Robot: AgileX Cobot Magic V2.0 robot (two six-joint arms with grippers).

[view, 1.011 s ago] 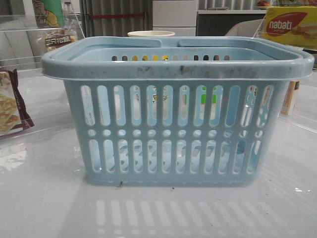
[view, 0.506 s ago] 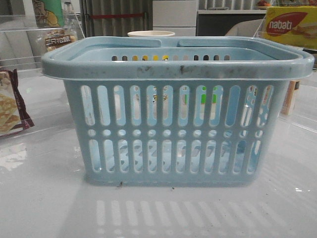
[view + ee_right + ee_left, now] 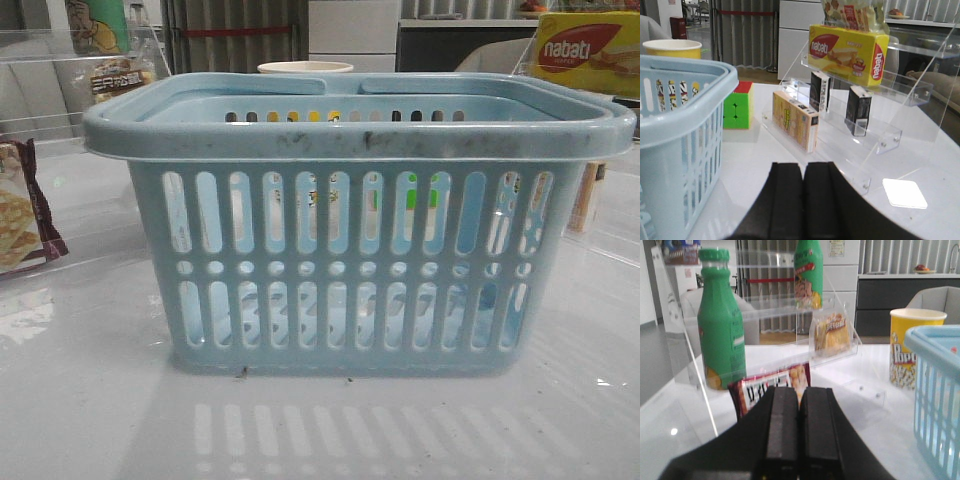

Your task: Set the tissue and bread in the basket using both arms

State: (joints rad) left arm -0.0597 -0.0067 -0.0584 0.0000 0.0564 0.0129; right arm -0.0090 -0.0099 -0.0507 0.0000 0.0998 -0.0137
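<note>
Basket (image 3: pixel 360 135): sits square in front of the robot, open top, nothing of the task visible through its slots. Both items are not yet collected.

Risks, largest obstacle first:
- Basket rim is thick and high. An arm swinging in low from either side of the basket could clip it and shove the basket.
- Clear rack (image 3: pixel 765 315) left of the basket. Its walls are nearly invisible, so fingers reaching in could strike the front lip. A green bottle (image 3: pixel 720 330) stands on it, farther from the basket than the bread, and could topple if nudged.
- Clear stepped rack (image 3: pixel 880 135) right of the basket holds several upright packs, easily knocked over.
- Bread (image 3: pixel 831 332): on the left rack's shelf, basket-side end. Its slick wrapper may slip from a shallow pinch.
- Tissue (image 3: pixel 858 110): probably the dark pack with a pale patch on the right rack's step. A similar dark pack (image 3: pixel 820 90) stands nearer the basket, so the wrong one might get grabbed.

Pose: left gripper (image 3: pixel 800 392) is level and aimed at the left rack, well short of the bread. Its pads are pressed together and hold nothing. Right gripper (image 3: pixel 803 170) mirrors it beside the basket's right wall, pads together and empty. Both must spread before any grasp.
</note>
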